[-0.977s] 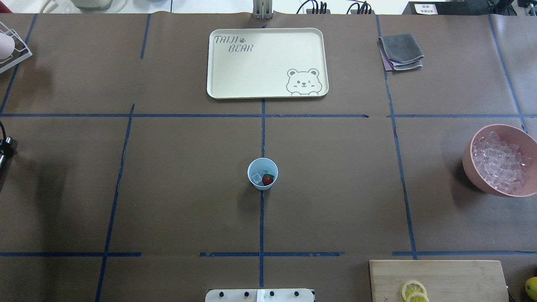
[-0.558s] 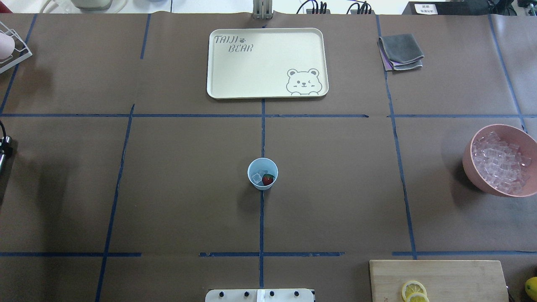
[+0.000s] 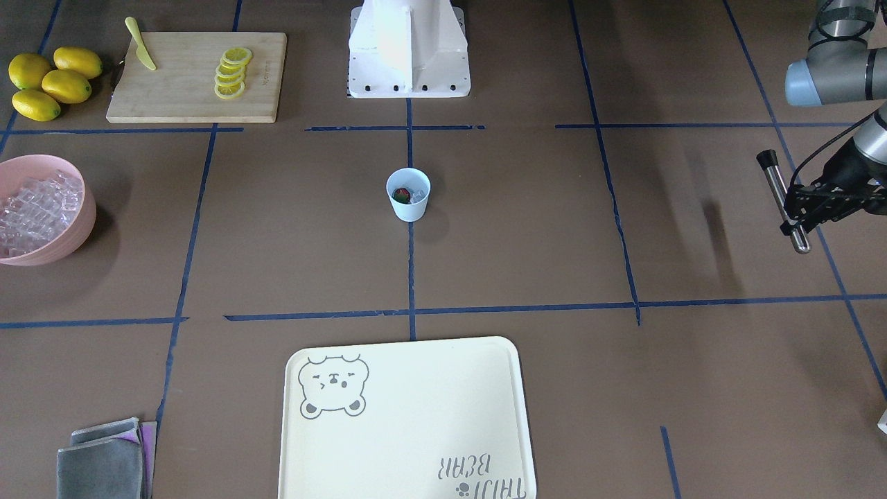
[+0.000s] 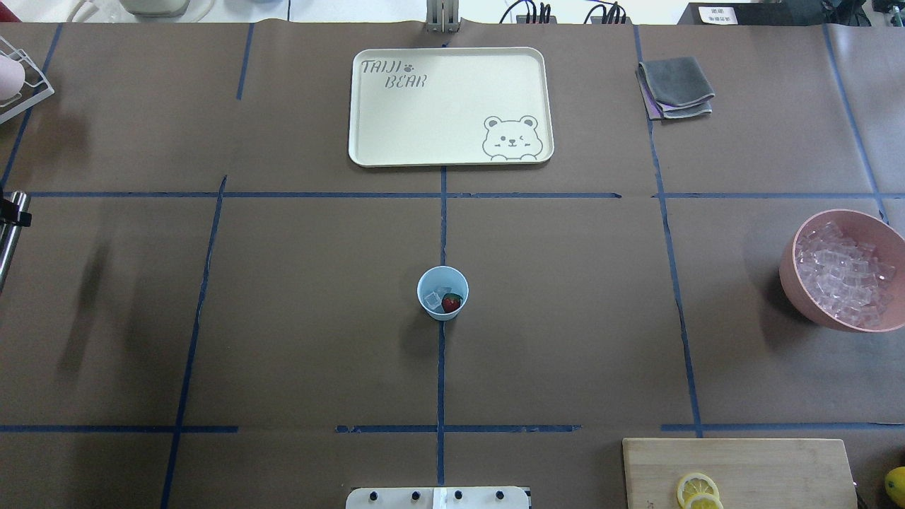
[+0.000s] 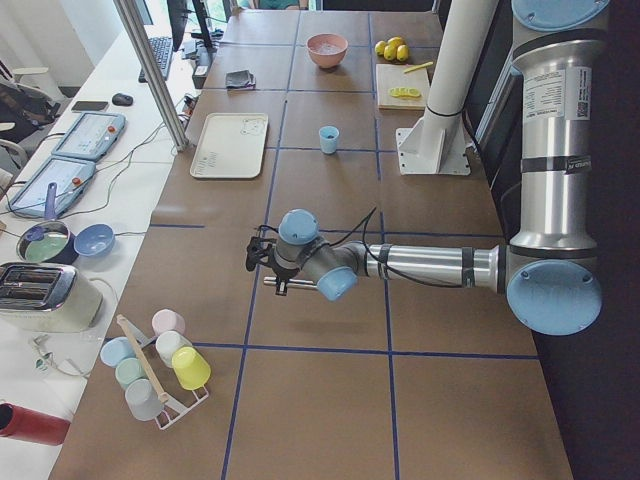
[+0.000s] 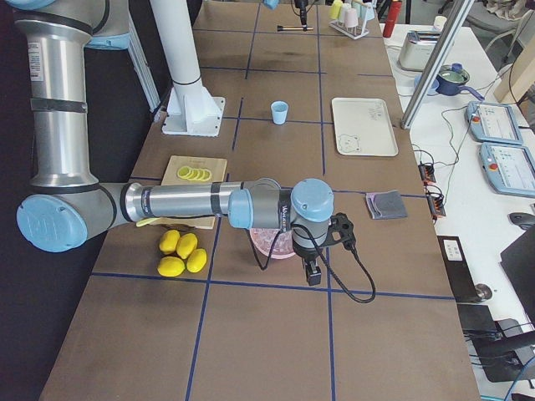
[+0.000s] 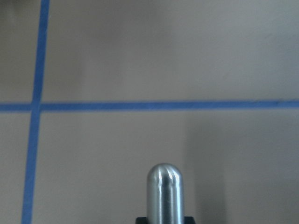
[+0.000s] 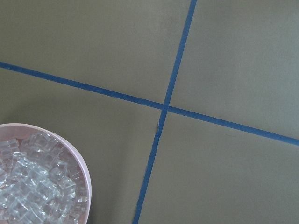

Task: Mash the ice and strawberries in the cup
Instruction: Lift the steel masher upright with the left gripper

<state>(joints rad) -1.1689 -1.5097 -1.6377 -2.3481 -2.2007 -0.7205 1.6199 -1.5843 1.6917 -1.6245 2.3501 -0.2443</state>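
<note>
Brown table (image 4: 283, 318), cup (image 4: 433, 281) with strawberry (image 4: 451, 302)

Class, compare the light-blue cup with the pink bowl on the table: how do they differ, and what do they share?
The cup is light blue; the bowl is pink. The cup is small, narrow and tapered; the bowl is much wider and rounded. The cup holds a few ice cubes plus a strawberry; the bowl carries only a heap of cubes. Both stand upright, open-topped, with ice inside.
</note>
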